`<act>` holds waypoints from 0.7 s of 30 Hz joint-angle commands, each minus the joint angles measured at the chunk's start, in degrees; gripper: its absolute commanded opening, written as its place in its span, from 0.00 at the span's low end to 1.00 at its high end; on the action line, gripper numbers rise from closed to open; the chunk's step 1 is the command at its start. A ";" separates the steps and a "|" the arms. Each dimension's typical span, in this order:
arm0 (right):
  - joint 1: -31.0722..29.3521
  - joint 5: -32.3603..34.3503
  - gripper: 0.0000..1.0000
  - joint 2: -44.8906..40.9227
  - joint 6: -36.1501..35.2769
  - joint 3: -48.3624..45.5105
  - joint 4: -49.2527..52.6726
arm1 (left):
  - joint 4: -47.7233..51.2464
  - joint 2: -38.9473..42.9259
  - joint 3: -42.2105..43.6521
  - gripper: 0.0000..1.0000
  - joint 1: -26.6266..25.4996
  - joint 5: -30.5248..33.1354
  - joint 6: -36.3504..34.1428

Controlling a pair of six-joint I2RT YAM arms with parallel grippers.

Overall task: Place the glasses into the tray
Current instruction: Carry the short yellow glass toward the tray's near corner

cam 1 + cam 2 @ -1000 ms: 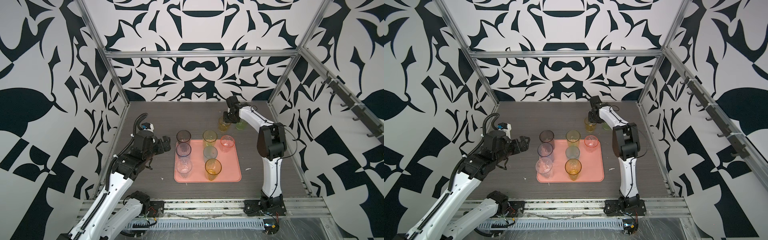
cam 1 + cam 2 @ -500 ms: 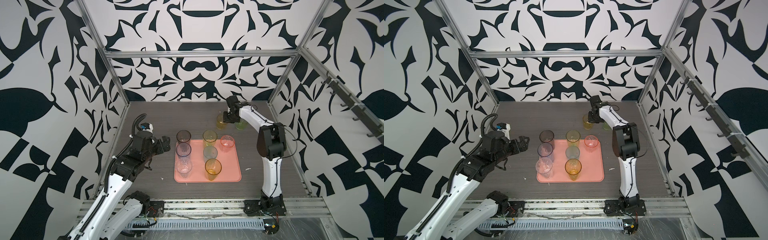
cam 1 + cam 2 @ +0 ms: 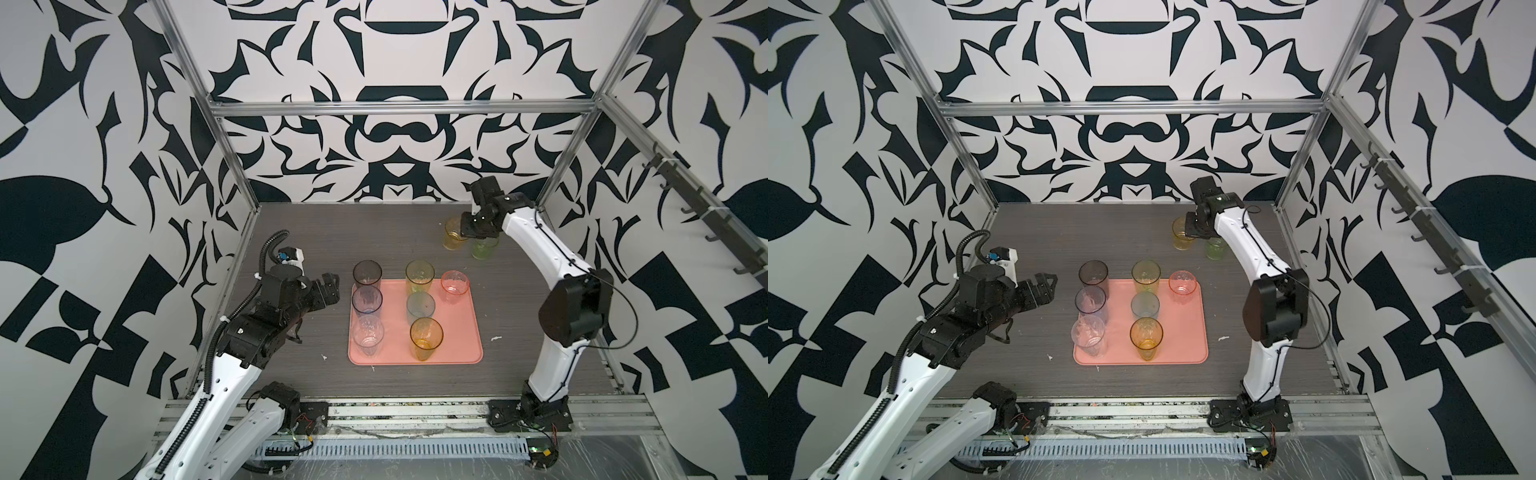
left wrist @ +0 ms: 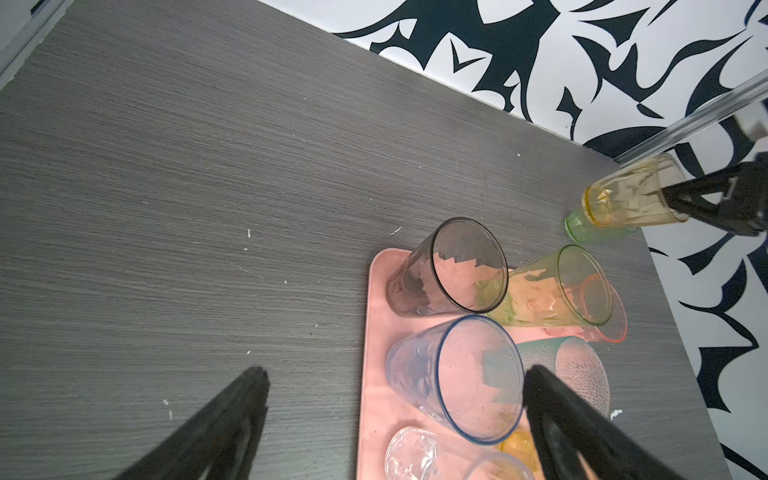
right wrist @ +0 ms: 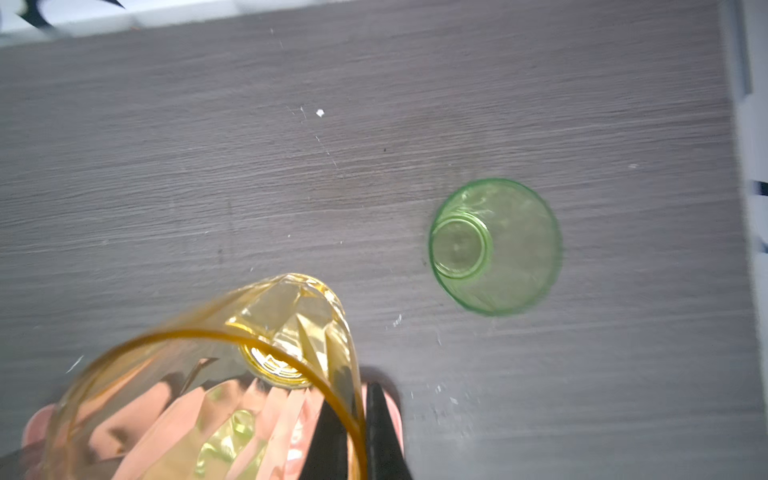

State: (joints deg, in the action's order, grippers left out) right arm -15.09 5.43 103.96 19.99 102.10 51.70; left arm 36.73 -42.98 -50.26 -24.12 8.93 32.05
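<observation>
The salmon-pink tray (image 3: 461, 332) (image 3: 1183, 328) lies mid-table with several glasses upright on it: smoky grey (image 3: 367, 272), blue (image 3: 367, 300), clear (image 3: 368, 334), tall yellow-green (image 3: 419, 276), teal (image 3: 420, 305), amber (image 3: 426, 337) and pink (image 3: 454, 286). At the far right, my right gripper (image 3: 471, 232) (image 5: 360, 399) is shut on the rim wall of a short yellow glass (image 3: 453, 237) (image 5: 249, 353), one finger inside and one outside; it looks tilted and well above the table. A green glass (image 3: 483, 248) (image 5: 494, 245) stands on the table beside it. My left gripper (image 3: 328, 286) (image 4: 395, 374) is open and empty, left of the tray.
The back wall and a metal corner post (image 3: 561, 166) stand close behind the right gripper. My right arm's dark elbow (image 3: 575, 309) hangs to the right of the tray. White specks (image 3: 495, 338) dot the grey table.
My right gripper has shut on the yellow glass's wall and raised it clearly. The left arm has hardly moved and stays open.
</observation>
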 commanded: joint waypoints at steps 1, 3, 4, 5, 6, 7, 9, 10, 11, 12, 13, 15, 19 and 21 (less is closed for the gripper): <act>-0.20 1.06 0.00 -6.01 1.45 -2.47 3.76 | 0.49 0.97 1.03 0.99 0.16 -1.13 1.17; -0.21 1.11 0.00 -9.31 1.50 -3.99 4.73 | 0.60 0.88 1.05 0.99 0.16 -1.20 0.93; -0.21 0.72 0.00 -11.02 1.54 -4.83 5.05 | 0.95 0.75 0.83 0.99 0.14 -0.94 0.54; -0.22 0.33 0.00 -12.49 1.63 -5.43 5.44 | 1.38 0.66 0.65 0.99 0.16 -0.37 0.23; -0.28 -0.24 0.00 -14.19 1.79 -6.15 5.81 | 1.78 0.54 0.31 0.99 0.13 0.34 -0.10; -0.37 -0.70 0.00 -15.85 1.90 -6.90 6.10 | 2.02 0.38 -0.01 0.99 0.14 0.82 -0.39; -0.62 -1.11 0.00 -18.70 2.09 -7.99 7.01 | 2.28 0.14 -0.67 0.99 0.14 0.91 -1.06; -0.73 -1.21 0.00 -20.12 2.08 -8.52 7.53 | 2.24 -0.06 -1.00 1.00 0.13 0.99 -1.11; -0.81 -1.41 0.00 -21.34 2.08 -8.87 8.19 | 2.28 -0.15 -1.23 0.99 0.16 0.99 -1.21; -1.03 -1.39 0.00 -22.57 2.16 -9.38 8.75 | 2.20 -0.34 -1.40 0.99 0.17 1.04 -1.29; -1.28 -1.40 0.00 -23.68 2.16 -9.85 9.38 | 2.12 -0.50 -1.49 0.99 0.21 1.03 -1.31; -1.71 -1.39 0.00 -26.18 2.20 -10.87 10.31 | 2.04 -0.69 -1.60 0.99 0.14 1.09 -1.33; -2.87 -0.91 0.00 -30.25 1.90 -12.92 12.72 | 2.00 -0.96 -1.66 0.99 0.15 1.08 -1.29; -3.51 -0.86 0.00 -31.87 1.82 -13.95 13.62 | 1.94 -0.96 -1.60 0.99 0.14 1.27 -1.31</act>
State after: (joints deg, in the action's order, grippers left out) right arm -17.85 4.47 74.37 21.32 89.06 63.42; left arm 37.89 -43.99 -50.41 -24.12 9.26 31.18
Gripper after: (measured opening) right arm 0.050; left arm 0.994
